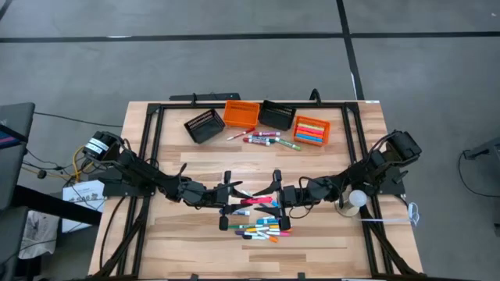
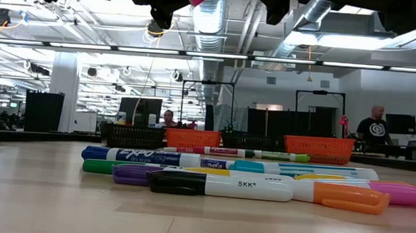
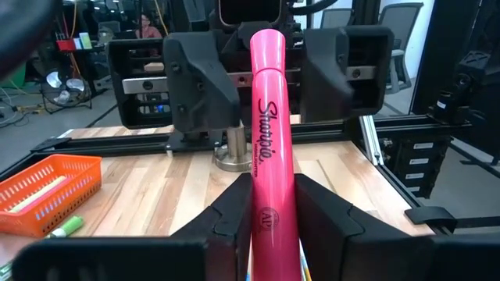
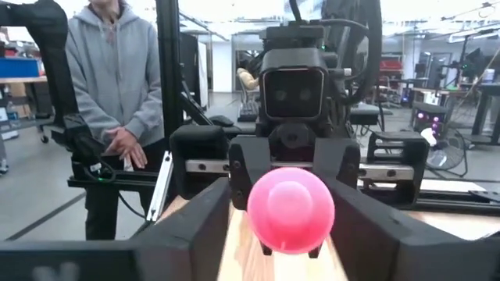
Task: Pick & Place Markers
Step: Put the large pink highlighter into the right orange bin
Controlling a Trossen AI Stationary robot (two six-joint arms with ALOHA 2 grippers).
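Wooden tabletop with four bins along the far edge: two black, two orange. Big pile of markers near the front-centre, smaller bunch just by the bins. Left gripper and right gripper facing each other above the pile, the left with jaws clamped and the right's still closing on one pink Sharpie highlighter, held off the wood between them.

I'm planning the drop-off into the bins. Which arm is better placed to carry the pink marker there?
Left, probably. The left gripper clamps the pink marker above the table. The right gripper is still closing on its end, though it sits nearer the orange bin holding markers.
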